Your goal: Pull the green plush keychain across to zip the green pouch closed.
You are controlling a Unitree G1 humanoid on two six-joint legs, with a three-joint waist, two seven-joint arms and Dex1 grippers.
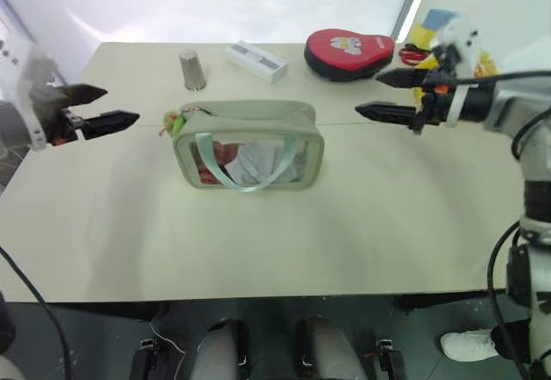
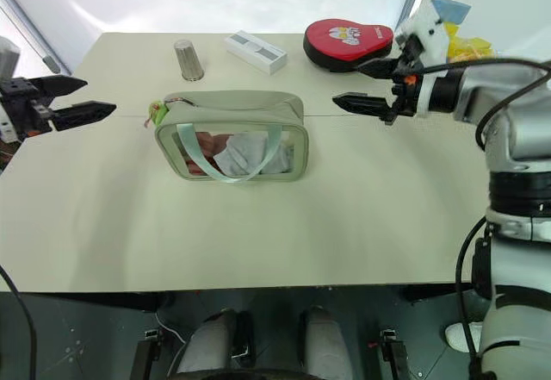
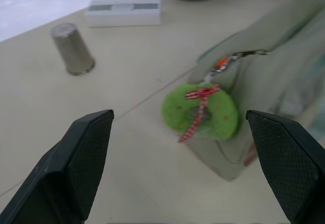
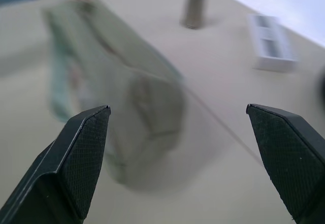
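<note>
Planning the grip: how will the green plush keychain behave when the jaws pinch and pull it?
The green plush keychain looks fuzzy and soft, so it will probably squash between the jaws. It hangs from a thin metal link on the green pouch, so it likely swings loosely. The soft-sided pouch may slide or buckle unless braced.
</note>
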